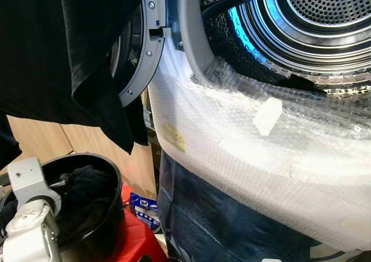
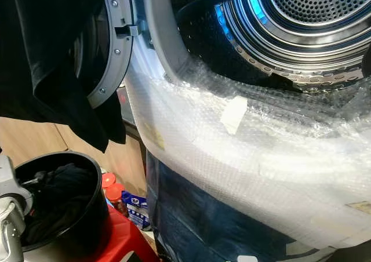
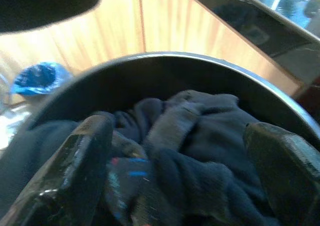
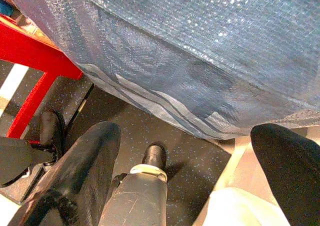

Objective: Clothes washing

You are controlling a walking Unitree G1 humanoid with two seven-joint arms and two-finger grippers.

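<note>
Washer drum [image 1: 324,18] at one o'clock — its open door [image 1: 136,47] at eleven; bucket [image 1: 107,215] at seven, clothes [image 1: 81,192] inside it.

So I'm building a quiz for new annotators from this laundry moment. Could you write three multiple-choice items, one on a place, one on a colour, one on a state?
1. Where do the dark clothes lie?
A. In the black bucket
B. In the drum
C. On the floor

2. What colour is the stool under the bucket?
A. Blue
B. Red
C. White

3. How does the washer door stand?
A. Shut
B. Taken off
C. Open

Answers:
1 A: the left pincer hovers over clothes heaped inside the bucket.
2 B: red shows beneath the bucket.
3 C: the door swings aside and the steel drum is exposed.
</note>
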